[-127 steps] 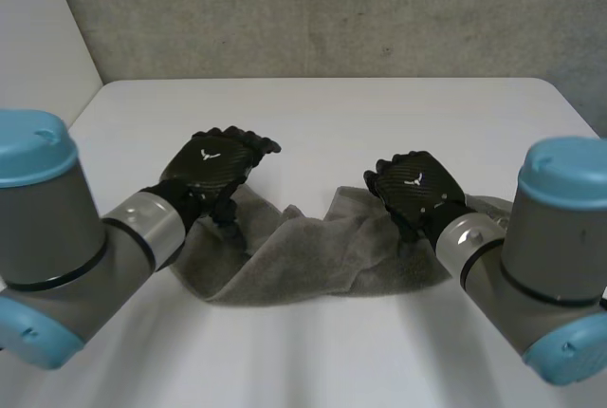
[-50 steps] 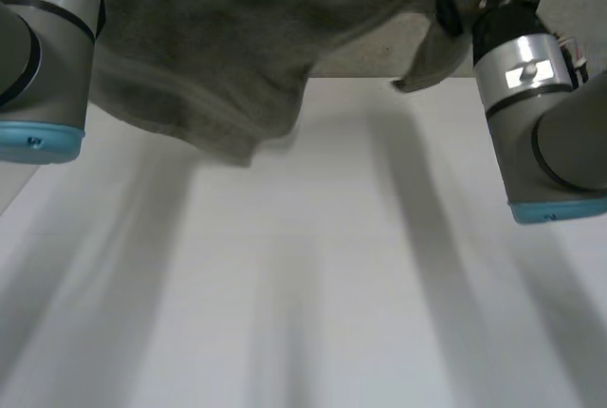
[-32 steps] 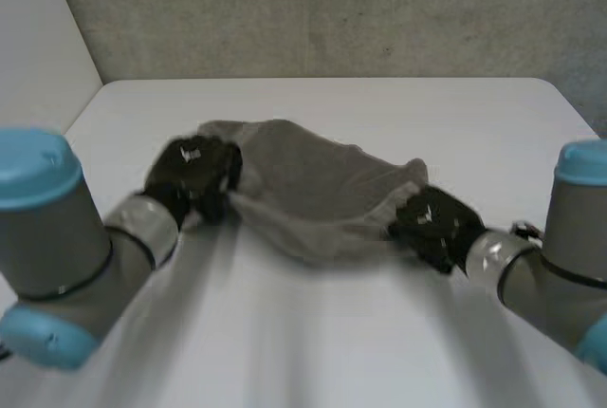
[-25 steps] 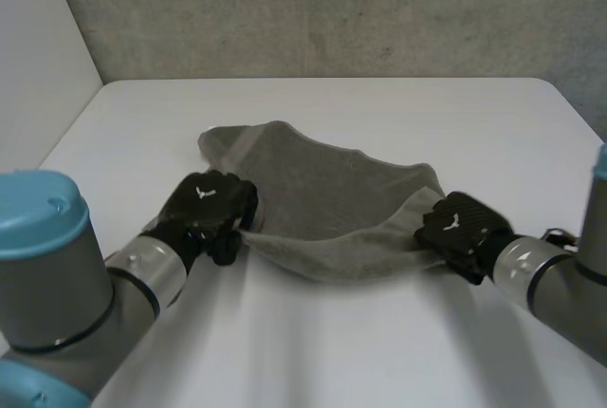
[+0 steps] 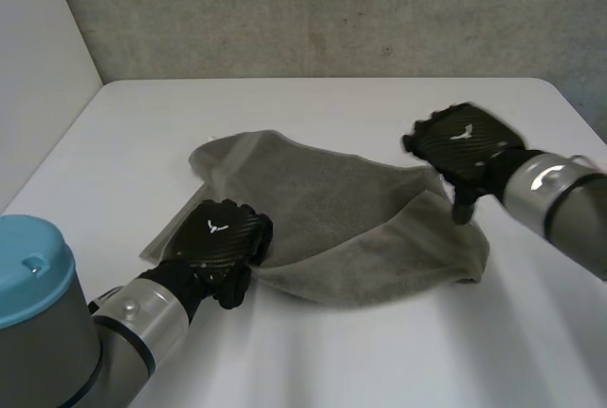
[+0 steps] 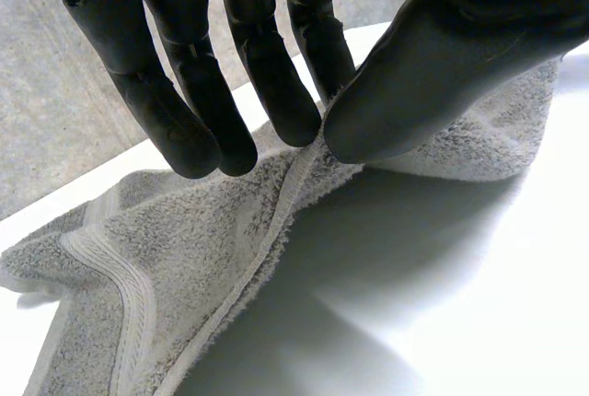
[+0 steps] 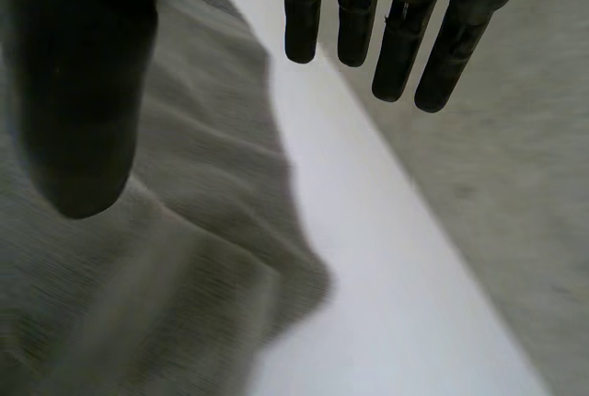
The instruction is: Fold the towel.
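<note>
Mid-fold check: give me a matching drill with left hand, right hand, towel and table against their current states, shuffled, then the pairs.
Column one:
1. left hand
2. right hand
3. towel
4. table

Column two:
A. open, fingers straight, holding nothing, over the towel's right end
B. white, bearing the towel
C. pinching an edge of the towel between thumb and fingers
D. grey, rumpled, lying on the table

Pairs: 1-C, 2-A, 3-D, 4-B
</note>
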Robot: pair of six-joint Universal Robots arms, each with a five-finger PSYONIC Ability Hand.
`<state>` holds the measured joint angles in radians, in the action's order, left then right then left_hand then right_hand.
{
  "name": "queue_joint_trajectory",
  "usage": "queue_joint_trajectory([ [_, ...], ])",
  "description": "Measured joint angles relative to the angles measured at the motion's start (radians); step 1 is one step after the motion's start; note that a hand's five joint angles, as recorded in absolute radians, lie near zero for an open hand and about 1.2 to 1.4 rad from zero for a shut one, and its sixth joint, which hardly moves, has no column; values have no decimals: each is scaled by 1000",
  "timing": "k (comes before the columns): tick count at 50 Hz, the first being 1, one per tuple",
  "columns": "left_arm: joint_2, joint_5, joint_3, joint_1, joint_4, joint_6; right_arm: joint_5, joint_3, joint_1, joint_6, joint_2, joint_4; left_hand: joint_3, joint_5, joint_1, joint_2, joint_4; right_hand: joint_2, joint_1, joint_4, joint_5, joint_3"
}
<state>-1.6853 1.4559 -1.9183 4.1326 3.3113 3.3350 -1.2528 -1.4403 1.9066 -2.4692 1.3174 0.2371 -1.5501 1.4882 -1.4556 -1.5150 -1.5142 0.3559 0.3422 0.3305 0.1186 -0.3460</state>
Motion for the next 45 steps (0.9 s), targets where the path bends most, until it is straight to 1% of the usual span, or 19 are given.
queue_joint_trajectory([
  [5,46,0,-16,-3,-6,0,55,153,67,-64,-191,140,0,0,0,0,0,0,0,0,0,0],
  [9,83,0,-19,-4,-14,0,96,241,101,-108,-308,201,0,0,0,0,0,0,0,0,0,0],
  [13,111,0,-19,-4,-21,1,129,285,126,-151,-370,217,0,0,0,0,0,0,0,0,0,0],
  [15,124,0,-18,-3,-24,1,146,299,142,-180,-395,217,0,0,0,0,0,3,18,18,54,-5],
  [17,130,0,-16,-1,-25,2,157,305,154,-201,-410,214,0,0,0,0,0,23,63,68,119,-45],
  [19,134,0,-15,1,-26,2,164,306,164,-215,-420,211,0,0,0,0,0,109,134,144,195,-123],
  [22,135,0,-13,8,-26,3,169,306,178,-233,-431,199,0,0,0,0,0,342,356,366,411,-350],
  [25,131,0,-10,15,-25,3,165,304,182,-238,-432,182,0,0,0,0,0,528,536,547,581,-531],
  [27,128,0,-9,19,-24,3,159,303,182,-239,-431,170,0,0,0,0,0,582,592,602,637,-586],
  [38,84,0,9,45,-19,3,107,297,173,-232,-421,132,0,0,0,0,0,574,588,599,636,-584],
  [45,67,0,16,51,-17,3,112,279,171,-226,-421,137,0,0,0,0,0,622,637,645,682,-629],
])
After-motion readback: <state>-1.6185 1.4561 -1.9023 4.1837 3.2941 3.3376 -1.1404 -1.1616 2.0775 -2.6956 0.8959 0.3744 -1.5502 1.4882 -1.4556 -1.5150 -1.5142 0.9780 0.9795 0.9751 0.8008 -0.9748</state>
